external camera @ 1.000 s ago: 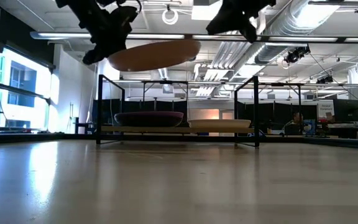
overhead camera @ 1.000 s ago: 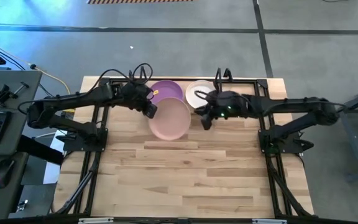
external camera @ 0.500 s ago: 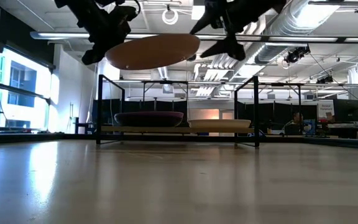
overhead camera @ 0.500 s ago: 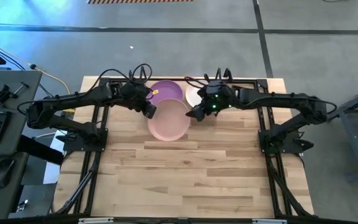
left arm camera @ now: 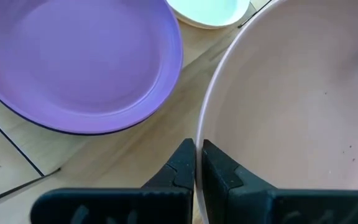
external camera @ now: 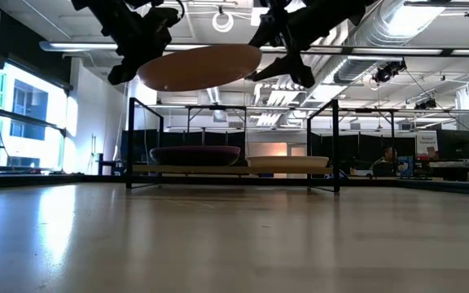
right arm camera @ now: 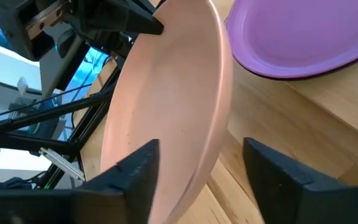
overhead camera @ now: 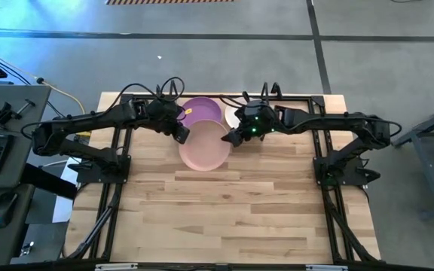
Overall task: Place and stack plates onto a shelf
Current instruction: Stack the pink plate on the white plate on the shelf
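Pink is the colour of the plate you handle now; it hangs in the air near the middle of the high view, just below the shelf in that frame. Your left gripper has its jaws closed tight on the plate's rim, with only the thin edge between them. Your right gripper is at the opposite rim, with its jaws wide apart and the rim between them; no finger seems to touch the plate yet.

On the shelf, the purple plate lies at the upper centre of the high view, and the white plate lies just beside it to the right, partly under the right arm.

This looks to me like a handover, or a shared carry, of the pink plate. To do it well, bring the right fingers further over the rim before you close, so that they take the flat part of the edge and not only the lip. Keep the left gripper closed until the right one is firm. In the low view the plate is a little tilted, well above the shelf frame; hold it level, because a one-sided grip can let it swing. Then lower it between the black wire uprights without touching them.
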You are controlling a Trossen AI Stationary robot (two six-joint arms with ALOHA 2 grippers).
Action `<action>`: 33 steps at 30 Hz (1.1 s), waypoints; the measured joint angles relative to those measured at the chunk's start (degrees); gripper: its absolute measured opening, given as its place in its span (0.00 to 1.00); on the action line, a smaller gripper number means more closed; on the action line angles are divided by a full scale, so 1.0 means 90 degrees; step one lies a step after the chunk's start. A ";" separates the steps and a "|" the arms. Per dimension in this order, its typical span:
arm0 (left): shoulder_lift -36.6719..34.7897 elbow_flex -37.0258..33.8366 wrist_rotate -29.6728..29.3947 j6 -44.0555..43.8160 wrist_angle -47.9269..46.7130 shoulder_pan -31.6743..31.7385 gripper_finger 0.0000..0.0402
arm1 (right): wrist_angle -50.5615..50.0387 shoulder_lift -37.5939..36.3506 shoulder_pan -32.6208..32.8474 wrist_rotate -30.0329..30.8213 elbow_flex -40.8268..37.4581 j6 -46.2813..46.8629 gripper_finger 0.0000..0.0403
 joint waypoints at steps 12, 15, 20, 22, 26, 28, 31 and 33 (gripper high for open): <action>0.0000 0.0000 -0.0006 -0.0027 0.0107 -0.0003 0.00 | -0.0217 0.0001 0.0008 0.0287 -0.0012 0.0021 0.03; 0.0000 0.0000 0.0028 0.0151 0.0171 -0.0007 0.02 | -0.0363 0.0002 -0.0009 0.0201 -0.0012 -0.0016 0.04; -0.0080 0.0005 0.0368 0.0480 0.0284 0.0021 0.08 | -0.0475 0.0002 -0.0029 0.0175 -0.0012 -0.0052 0.01; -0.0202 0.0005 0.0499 0.0595 0.0381 0.0054 0.11 | -0.0478 0.0000 -0.0050 0.0117 -0.0010 -0.0053 0.01; -0.0532 0.0005 0.0700 0.0729 0.0311 0.0100 0.15 | -0.0494 -0.0005 -0.0137 0.0008 0.0005 -0.0124 0.00; -0.0808 0.0005 0.0693 0.0742 0.0164 0.0102 0.17 | -0.0567 -0.0031 -0.0187 -0.0047 0.0005 -0.0125 0.00; -0.1327 0.0005 0.0557 0.0746 -0.0122 0.0109 0.19 | -0.0614 -0.0070 -0.0284 -0.0109 0.0077 -0.0104 0.00; -0.1711 0.0005 0.0415 0.0743 -0.0297 0.0107 0.19 | -0.0661 -0.0070 -0.0358 -0.0091 0.0200 -0.0123 0.00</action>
